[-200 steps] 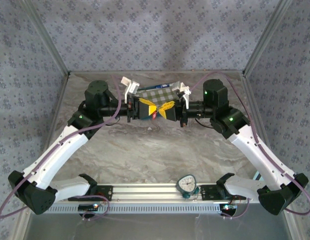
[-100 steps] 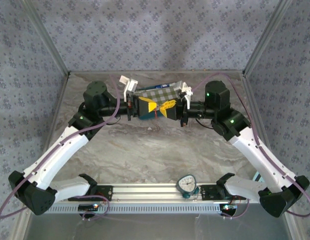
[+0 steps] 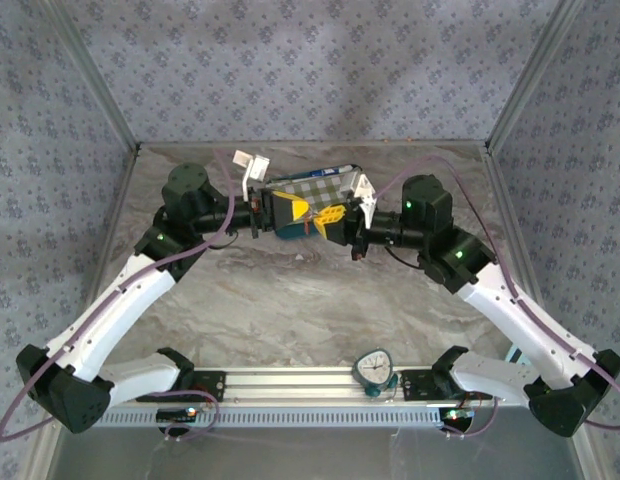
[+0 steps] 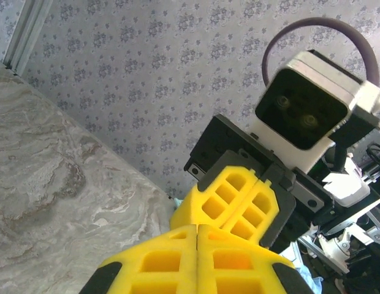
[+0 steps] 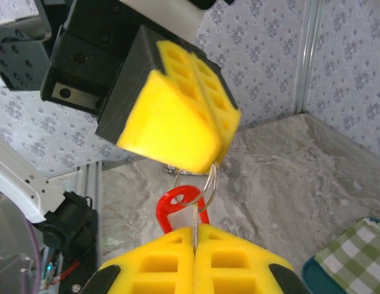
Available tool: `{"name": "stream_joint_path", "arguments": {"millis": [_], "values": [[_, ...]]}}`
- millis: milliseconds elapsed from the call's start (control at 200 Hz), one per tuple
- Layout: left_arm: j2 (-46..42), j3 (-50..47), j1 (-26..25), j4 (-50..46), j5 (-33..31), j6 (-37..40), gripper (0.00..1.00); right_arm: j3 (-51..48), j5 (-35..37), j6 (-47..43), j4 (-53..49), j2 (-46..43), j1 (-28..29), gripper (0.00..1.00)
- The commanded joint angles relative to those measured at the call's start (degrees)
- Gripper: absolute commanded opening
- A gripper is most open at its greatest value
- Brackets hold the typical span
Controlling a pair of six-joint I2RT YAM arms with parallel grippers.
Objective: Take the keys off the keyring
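Patterned grey fabric walls closed in a marbled counter, with both arms reaching to meet above its far middle. Seen from above, the left tool and the right tool pointed at each other almost tip to tip, their yellow pads just beside one another and raised off the counter. A green checked cloth lay right behind them, near the far wall. A small round dial timer sat on the near rail between the two arm bases.

From the right wrist camera, the left tool's pads were pressed flat together, and the thin wire keyring came out from under their tip, pinched there and hanging down. A red-headed key hung on that ring, its open red loop showing between the two tools. The right tool's pads were closed tight just below, with a thin metal edge caught in their seam. Ring and key were held in the air between the tools, well above the counter.

From the left wrist camera, the left tool's pads met with no gap.
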Motion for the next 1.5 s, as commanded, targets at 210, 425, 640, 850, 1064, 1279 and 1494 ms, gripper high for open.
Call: {"name": "stream_joint_path", "arguments": {"millis": [210,425,640,850,1064,1279,1494], "values": [[-1.5,-0.3,1.4,0.6,-3.1,1.2,0.00,-3.0,10.0,-11.1,-4.9,-2.0,8.0,0.00],[-3.0,-2.3,2.4,-6.8,-8.0,6.9,0.00,-7.4,9.9,-5.9,-3.8,-5.5,5.1,0.00],[-4.4,-7.2,2.6,-15.1,-17.9,13.4,0.00,-14.0,9.3,0.2,-1.3,-8.9,0.0,0.00],[-3.7,-16.2,2.9,-14.2,-28.1,12.9,0.00,-20.5,11.4,5.9,2.7,-10.2,-3.5,0.00],[0.2,-24.7,3.8,-12.2,-37.8,10.9,0.01,-26.6,12.4,9.5,6.9,-9.7,-5.1,0.00],[7.5,-27.6,4.8,-10.8,-42.2,7.6,0.00,-31.2,14.2,13.0,11.2,-9.3,-5.7,0.00],[11.5,-26.9,4.9,-12.3,-46.5,8.4,0.20,-33.1,16.2,14.2,11.6,-9.2,-5.8,0.00]]}}
